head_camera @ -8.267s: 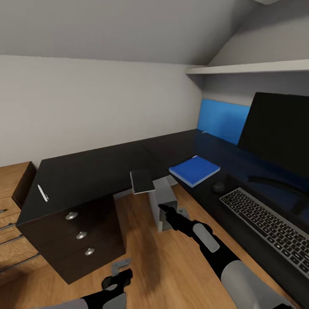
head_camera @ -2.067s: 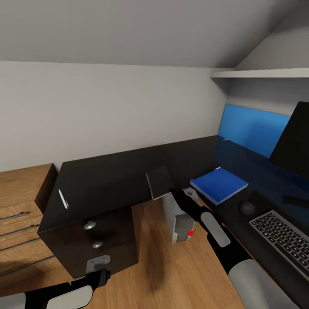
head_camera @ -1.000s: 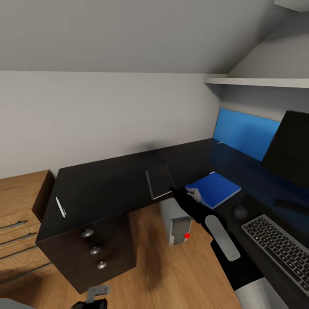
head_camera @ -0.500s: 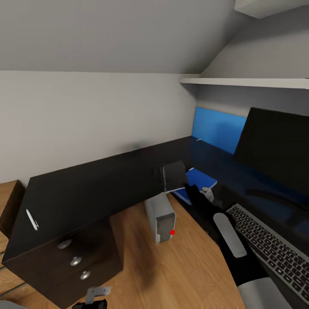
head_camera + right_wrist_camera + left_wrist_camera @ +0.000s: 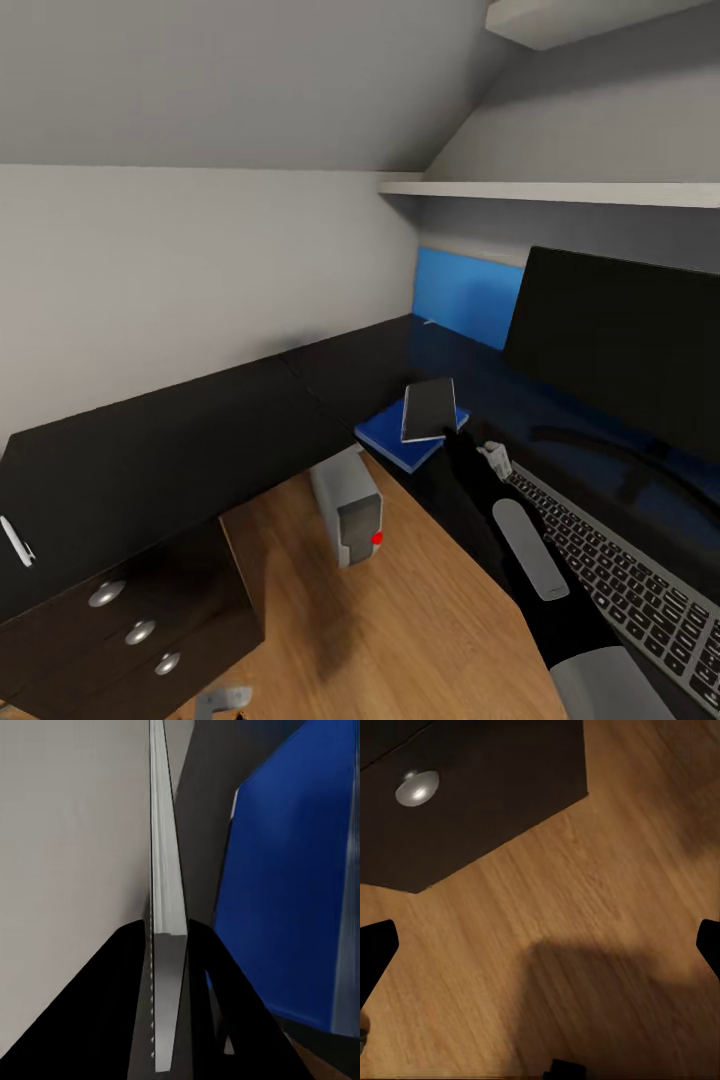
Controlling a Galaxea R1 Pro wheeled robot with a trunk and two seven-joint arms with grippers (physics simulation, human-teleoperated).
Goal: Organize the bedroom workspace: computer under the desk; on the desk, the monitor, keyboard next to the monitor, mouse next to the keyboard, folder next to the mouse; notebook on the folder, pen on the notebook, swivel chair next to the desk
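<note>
Notebook [image 5: 429, 409] clamped in right gripper [image 5: 450, 436]

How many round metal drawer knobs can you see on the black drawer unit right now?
3, in a diagonal row on the black drawer unit front in the head view: upper round metal knob, middle knob, lower knob. More could be hidden past the frame edge.

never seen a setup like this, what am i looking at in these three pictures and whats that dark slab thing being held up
This is a simulated two-armed robot tidying a bedroom desk. The big picture comes from its head camera; the other two come from cameras near each hand. On the black desk lie a blue folder, a keyboard, a monitor and a pen; the computer stands on the floor. The right hand grips the dark slab, a notebook, over the folder. The right wrist picture shows it edge-on. The left hand is open above the wooden floor.
</note>
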